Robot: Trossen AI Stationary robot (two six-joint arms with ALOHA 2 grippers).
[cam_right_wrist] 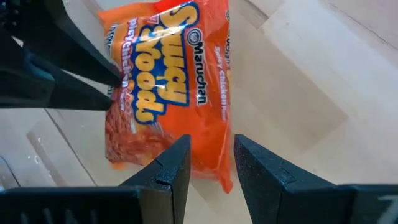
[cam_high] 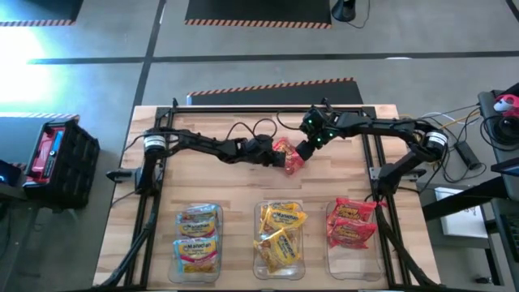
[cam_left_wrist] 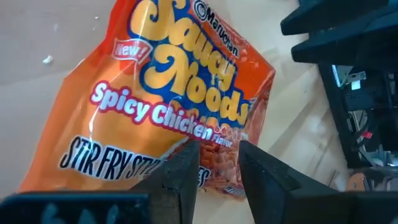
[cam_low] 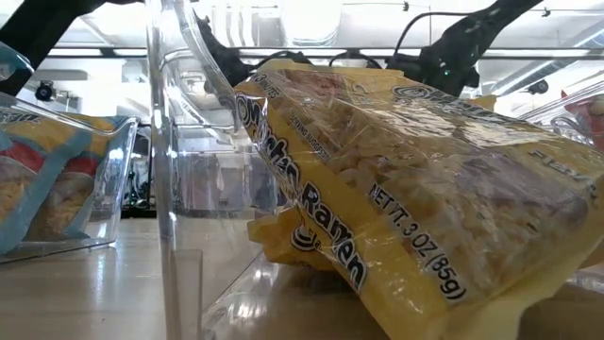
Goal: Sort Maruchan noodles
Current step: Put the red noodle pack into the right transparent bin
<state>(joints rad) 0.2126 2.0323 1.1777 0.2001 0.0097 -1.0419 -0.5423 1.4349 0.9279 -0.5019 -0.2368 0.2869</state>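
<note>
High view: table (cam_high: 235, 199) with three clear bins along the near edge. Blue-multicoloured packets (cam_high: 198, 238) in the left bin (cam_high: 197, 276), yellow packets (cam_high: 280, 234) in the middle bin (cam_high: 280, 271), red packets (cam_high: 351, 223) in the right bin (cam_high: 350, 261), so sorting by colour, mostly done by the look of it. One orange packet (cam_high: 288, 156) out at mid-table, between both arms. Left gripper (cam_high: 271, 152) at its left edge, right gripper (cam_high: 305, 151) at its right edge. Looks like a handover or a shared lift.

Low view: mostly filled by a yellow packet (cam_low: 406, 189) inside a clear bin wall (cam_low: 170, 142). Blue-multicoloured packet (cam_low: 38, 179) in the bin at left. Arm parts dark at top, grippers not readable here.

Left wrist view: orange packet (cam_left_wrist: 161, 106) with the label facing the camera, lower edge tucked between the two fingers (cam_left_wrist: 180, 177). Left gripper (cam_left_wrist: 216, 168) narrowly set, closing on that edge.

Right wrist view: orange packet (cam_right_wrist: 165, 93) up off the wood, the other arm's dark fingers on its far side. Right gripper (cam_right_wrist: 210, 160) nearly pressed together, near edge of the packet down in the slim gap, apparently nipped. Hold not certain from this angle. Likely being gripped from both sides to steady the crinkly wrapper before carrying to a bin.
</note>
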